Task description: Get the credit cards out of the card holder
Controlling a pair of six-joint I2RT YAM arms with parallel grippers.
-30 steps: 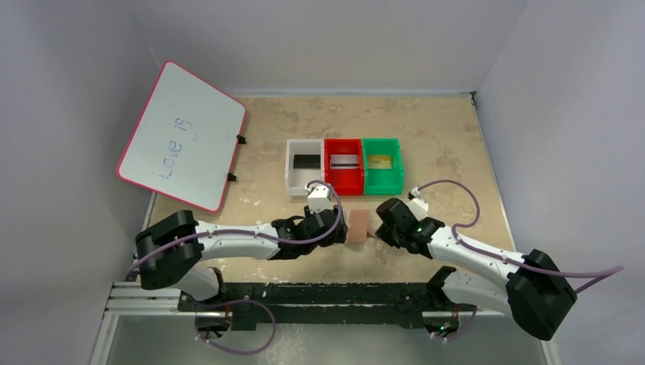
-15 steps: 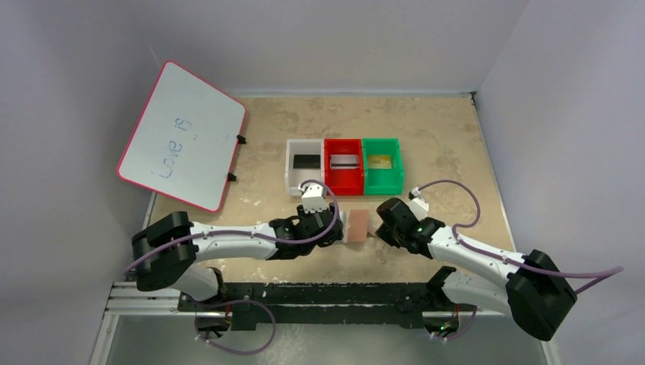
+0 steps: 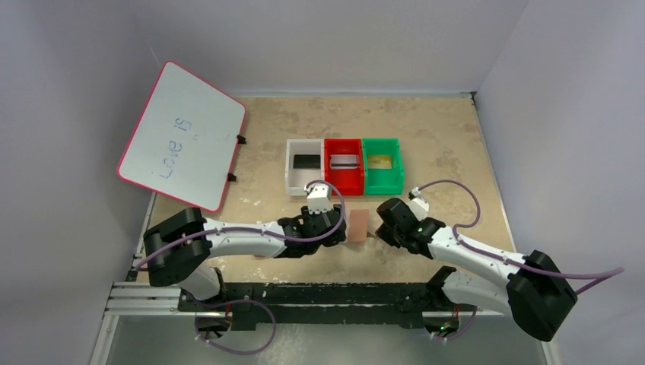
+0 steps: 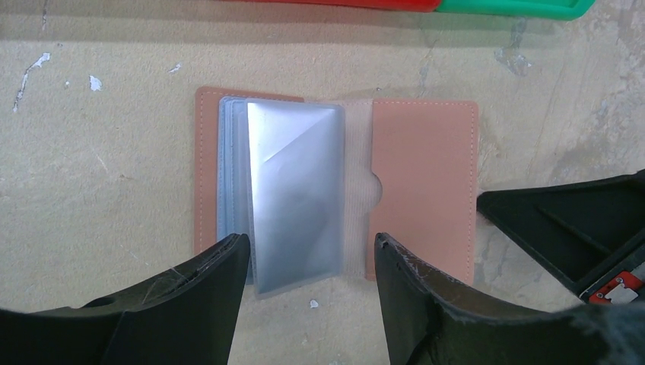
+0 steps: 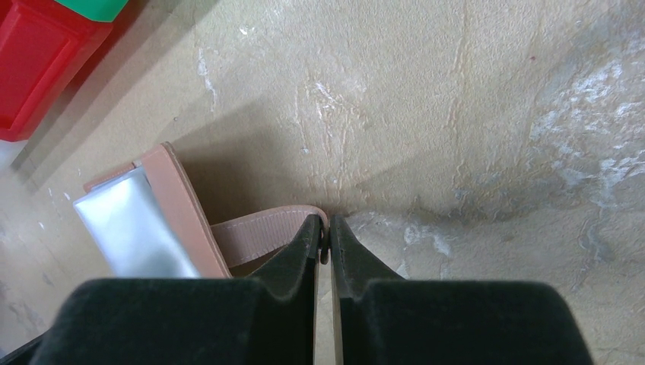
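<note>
Left wrist view has the left arm's black fingers parted fairly wide and gripping nothing, one on each side of the near edge of the tan leather folding card holder, which lies spread open on the beige mottled table. That stance looks meant for leafing through or pinching its pale blue-grey clear plastic sleeves. The top sleeve looks empty; whether those stacked beneath hide a card I cannot tell. On the holder's right side, the right arm's fingers are pressed together with the end of the leather snap tab at their tips, apparently nipping it so the wallet lies flat and cannot slide while the other arm works. Beyond the holder stand three plastic bins side by side, seemingly one per card: a white bin with a black credit card, a red bin with a silver-grey, dark-striped card, and a green bin with a gold card. Farthest off, at the left, lies a red-edged whiteboard, apart from the work.
</note>
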